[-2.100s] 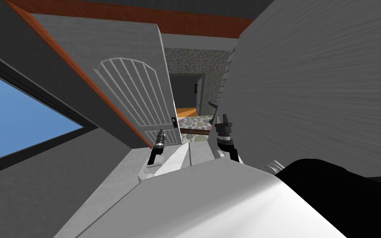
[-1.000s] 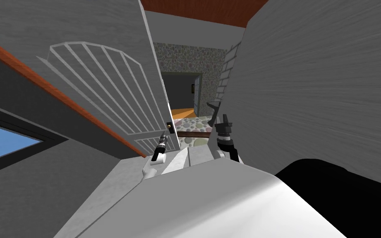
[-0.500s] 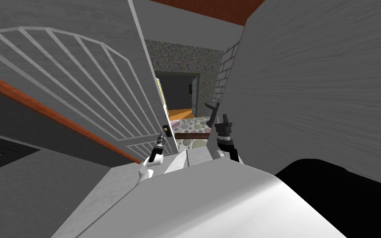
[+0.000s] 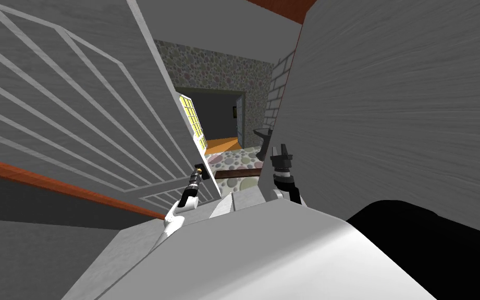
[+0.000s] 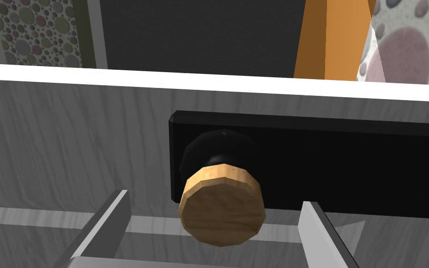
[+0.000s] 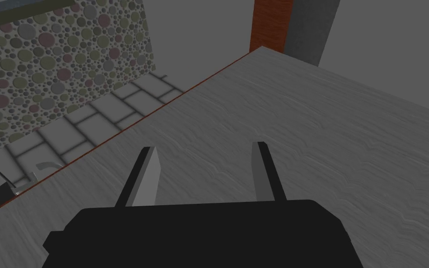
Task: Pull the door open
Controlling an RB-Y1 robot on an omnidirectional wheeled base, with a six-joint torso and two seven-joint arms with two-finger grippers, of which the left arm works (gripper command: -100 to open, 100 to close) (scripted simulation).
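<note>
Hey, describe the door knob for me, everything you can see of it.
The knob is a round, faceted, light wood-looking disc on a short black neck. It stands out from a long black plate near the white edge of the grey door. It sits between the open fingers of the left gripper, which flank it without touching.

Home interior — panelled door, pebble wall, pebble floor

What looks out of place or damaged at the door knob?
Nothing looks damaged or askew. The knob sits straight on its black plate, and the left gripper has its jaws open on either side, not touching it.
</note>
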